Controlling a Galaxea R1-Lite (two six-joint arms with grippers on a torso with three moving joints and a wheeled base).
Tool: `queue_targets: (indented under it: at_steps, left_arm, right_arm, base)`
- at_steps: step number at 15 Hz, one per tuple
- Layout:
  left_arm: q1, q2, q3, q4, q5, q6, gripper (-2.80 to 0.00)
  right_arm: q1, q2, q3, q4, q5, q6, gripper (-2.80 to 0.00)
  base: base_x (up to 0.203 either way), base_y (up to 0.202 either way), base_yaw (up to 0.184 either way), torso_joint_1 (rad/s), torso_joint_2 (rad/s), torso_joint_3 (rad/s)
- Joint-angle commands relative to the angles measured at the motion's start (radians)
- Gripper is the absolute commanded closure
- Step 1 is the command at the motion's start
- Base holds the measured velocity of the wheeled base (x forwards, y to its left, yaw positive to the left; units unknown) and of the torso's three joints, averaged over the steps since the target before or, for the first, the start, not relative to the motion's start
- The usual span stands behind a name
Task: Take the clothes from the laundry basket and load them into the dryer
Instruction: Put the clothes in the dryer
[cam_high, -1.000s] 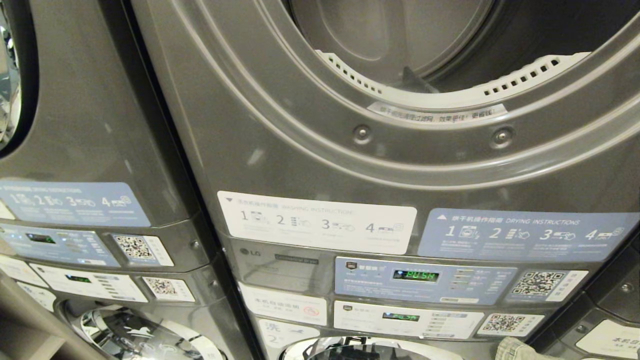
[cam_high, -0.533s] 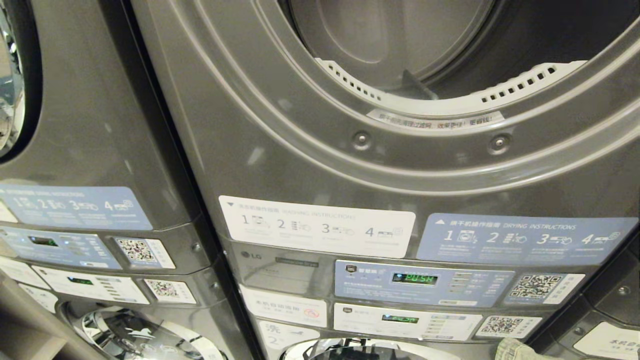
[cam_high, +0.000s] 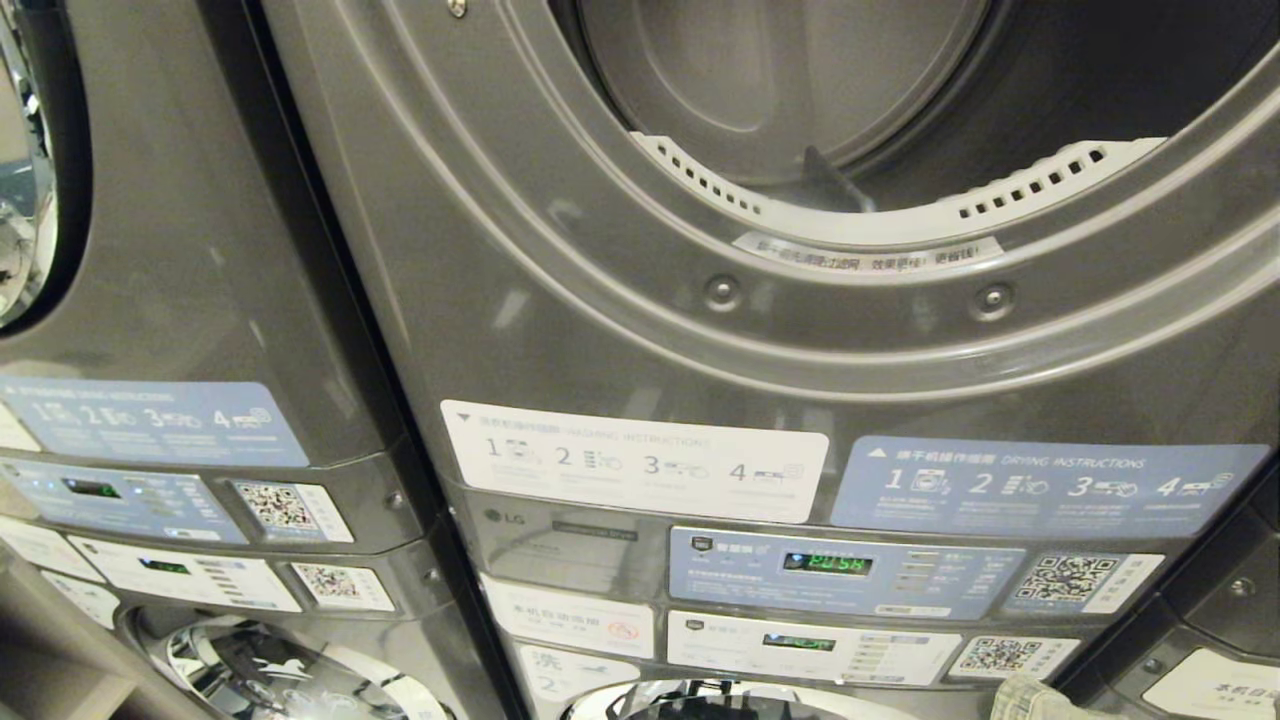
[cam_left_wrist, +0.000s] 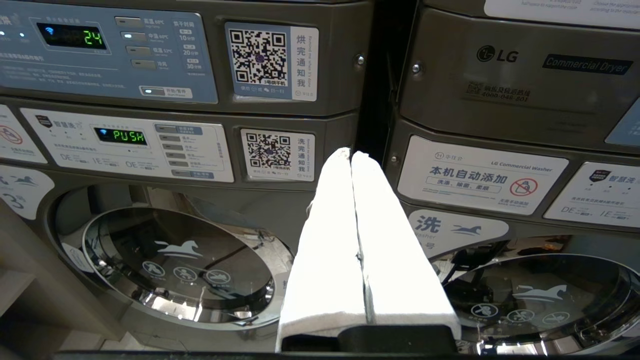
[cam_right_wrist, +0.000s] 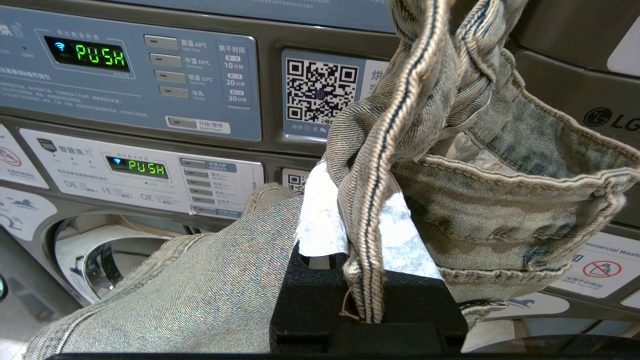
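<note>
The grey dryer (cam_high: 600, 260) fills the head view, its door open and the dark empty drum (cam_high: 800, 90) showing at the top. My right gripper (cam_right_wrist: 357, 175) is shut on a seam of faded denim jeans (cam_right_wrist: 500, 200), which hang over and around its white fingers (cam_right_wrist: 320, 220) in front of the control panels. A corner of the jeans (cam_high: 1030, 700) peeks in at the bottom right of the head view. My left gripper (cam_left_wrist: 351, 155) is shut and holds nothing, level before the lower washer panels. The laundry basket is out of view.
A second grey machine stack (cam_high: 150, 250) stands to the left, another (cam_high: 1230, 600) at the right edge. Control panels reading PUSH (cam_high: 827, 563) sit below the dryer opening. Round glass washer doors (cam_left_wrist: 170, 260) lie lower down.
The whole head view has slid downward, so the camera has risen and more of the drum opening shows. The jeans corner stays at the bottom right.
</note>
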Motion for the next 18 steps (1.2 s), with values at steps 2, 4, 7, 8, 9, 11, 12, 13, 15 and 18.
queue_targets:
  at_steps: [2, 4, 7, 8, 9, 11, 12, 13, 15, 18]
  left_arm:
    - [0.0, -0.002, 0.001, -0.001, 0.0, 0.0, 0.0]
    - [0.0, -0.002, 0.002, -0.001, 0.0, 0.0, 0.0]
    - [0.0, -0.002, 0.0, -0.001, 0.0, 0.001, 0.0]
    - [0.0, -0.002, 0.001, -0.001, 0.0, 0.001, 0.0]
    - [0.0, -0.002, 0.001, -0.001, 0.0, 0.001, 0.0]
    - [0.0, -0.002, 0.002, -0.001, 0.0, 0.001, 0.0]
    - [0.0, -0.002, 0.001, -0.001, 0.0, 0.001, 0.0]
    - [0.0, -0.002, 0.001, -0.001, 0.0, 0.001, 0.0]
    - [0.0, -0.002, 0.002, -0.001, 0.0, 0.001, 0.0]
    - [0.0, -0.002, 0.002, -0.001, 0.0, 0.001, 0.0]
  right_arm:
    - [0.0, -0.001, 0.0, 0.0, 0.001, -0.001, 0.0]
    - [0.0, -0.001, 0.0, 0.0, -0.001, -0.004, 0.0]
    - [0.0, -0.001, 0.0, 0.0, 0.002, -0.016, 0.0]
    - [0.0, -0.001, 0.0, 0.001, 0.004, -0.031, 0.0]
    - [0.0, -0.001, 0.0, 0.001, 0.006, -0.069, 0.0]
    - [0.0, 0.001, -0.053, -0.004, 0.07, -0.12, 0.0]
    - [0.0, 0.014, -0.132, 0.0, 0.115, -0.125, 0.0]
    - [0.0, 0.054, -0.227, 0.003, 0.178, -0.127, 0.0]
    - [0.0, 0.213, -0.391, 0.003, 0.285, -0.128, 0.0]
    - [0.002, 0.489, -0.611, -0.031, 0.495, -0.131, 0.0]
  base:
    - [0.0, 0.0, 0.0, 0.067, -0.13, -0.063]
    - [0.0, 0.0, 0.0, 0.023, -0.05, -0.02]
    - [0.0, 0.0, 0.0, 0.0, 0.0, 0.0]
    - [0.0, 0.0, 0.0, 0.0, 0.0, 0.0]
    - [0.0, 0.0, 0.0, 0.0, 0.0, 0.0]
    - [0.0, 0.0, 0.0, 0.0, 0.0, 0.0]
    - [0.0, 0.0, 0.0, 0.0, 0.0, 0.0]
    - [0.0, 0.0, 0.0, 0.0, 0.0, 0.0]
    - [0.0, 0.0, 0.0, 0.0, 0.0, 0.0]
    - [0.0, 0.0, 0.0, 0.0, 0.0, 0.0]
